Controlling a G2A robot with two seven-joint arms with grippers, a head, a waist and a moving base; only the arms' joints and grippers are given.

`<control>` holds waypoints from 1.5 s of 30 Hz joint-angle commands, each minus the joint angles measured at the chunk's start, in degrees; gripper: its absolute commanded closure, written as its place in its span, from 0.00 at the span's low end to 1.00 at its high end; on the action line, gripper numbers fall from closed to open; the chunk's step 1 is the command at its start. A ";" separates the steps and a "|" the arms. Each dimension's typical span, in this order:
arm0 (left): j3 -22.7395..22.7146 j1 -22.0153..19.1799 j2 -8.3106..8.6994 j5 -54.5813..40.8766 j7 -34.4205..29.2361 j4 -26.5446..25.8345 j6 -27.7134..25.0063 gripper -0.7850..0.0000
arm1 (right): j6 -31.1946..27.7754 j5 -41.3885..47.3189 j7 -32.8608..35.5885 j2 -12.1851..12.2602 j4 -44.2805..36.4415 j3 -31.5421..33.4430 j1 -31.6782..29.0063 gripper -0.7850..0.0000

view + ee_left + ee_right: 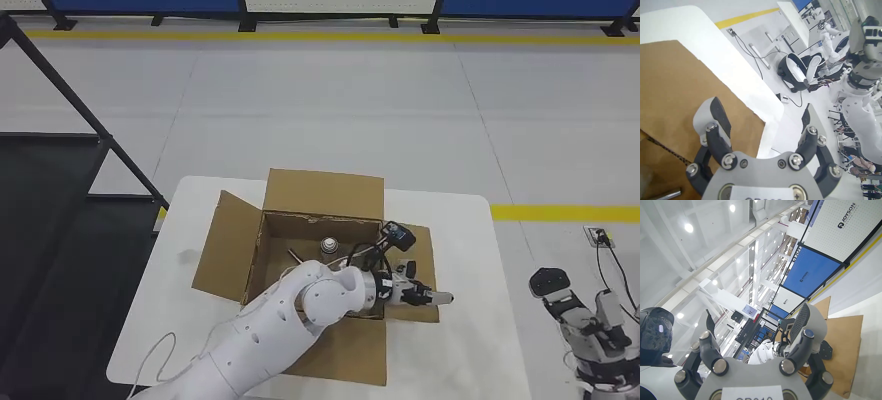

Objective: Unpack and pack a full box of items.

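An open cardboard box (325, 190) stands on the white table (460, 230) with its flaps spread out. Inside it I see a small pale capped item (327, 243) near the far wall. My left gripper (432, 296) hangs over the box's right flap (677, 75), near the table's right edge. It (762, 106) is open and holds nothing. A thin metal rod (668, 195) lies in the box behind it. My right gripper (756, 309) is open and empty, tilted up toward the ceiling, off to the side of the box (844, 342).
The table's right edge (745, 75) runs just beyond the flap, with bare floor below. A white and black machine (590, 330) with cables sits on the floor to the right. A black frame (80, 130) stands to the left of the table.
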 commanded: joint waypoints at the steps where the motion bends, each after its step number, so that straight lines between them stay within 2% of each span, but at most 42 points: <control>1: -2.08 0.78 0.62 0.30 0.37 -2.49 -0.48 0.00 | 0.20 -0.31 -0.29 0.02 -0.69 0.19 0.16 0.00; 4: -6.93 3.42 2.24 -0.40 -0.31 -7.75 -0.97 0.00 | 1.12 -2.03 -0.99 0.07 -2.29 0.22 0.81 0.00; 7: -15.03 7.13 4.86 0.48 -3.42 -14.81 -0.93 0.00 | 3.48 -5.69 -2.26 0.15 -4.48 -0.34 2.33 0.00; 12: -32.47 18.50 9.17 -0.44 -8.35 -29.96 -0.28 0.00 | 10.08 -15.39 -1.94 0.53 -9.00 -4.11 7.47 0.00; 16: -45.75 27.65 11.35 -1.54 -9.66 -39.09 -0.17 0.00 | 17.01 -25.11 0.68 0.93 -10.51 -10.57 14.62 0.00; 21: -59.70 37.14 12.87 -5.23 -8.94 -43.99 -1.63 0.00 | 24.17 -38.09 4.99 1.06 -7.31 -22.20 25.63 0.00; 23: -64.38 40.55 13.24 -7.64 -8.39 -44.61 -2.59 0.00 | 26.64 -43.05 7.51 1.00 -4.87 -27.06 29.86 0.00; 26: -70.19 45.33 13.61 -12.03 -7.53 -44.49 -4.46 0.00 | 31.15 -45.58 12.03 0.67 -0.45 -33.44 35.72 0.00; 28: -73.35 48.16 13.78 -14.76 -6.95 -43.80 -5.85 0.00 | 33.73 -44.08 14.34 0.35 2.84 -36.41 38.75 0.00; 32: -76.39 52.61 13.94 -20.94 -7.49 -42.09 -8.77 0.00 | 33.73 -44.08 14.34 0.35 2.84 -36.41 38.75 0.00; 39: -76.39 52.61 13.94 -20.94 -7.49 -42.09 -8.77 0.00 | 33.23 -44.84 14.53 0.38 2.75 -36.82 38.76 0.00; 41: -76.39 52.61 13.94 -20.94 -7.49 -42.09 -8.77 0.00 | 33.47 -48.84 15.56 0.38 3.74 -38.94 40.14 0.00; 45: -75.26 52.53 13.97 -21.23 -6.90 -42.35 -7.74 0.00 | 40.35 -67.72 21.28 0.28 4.00 -46.46 46.21 0.00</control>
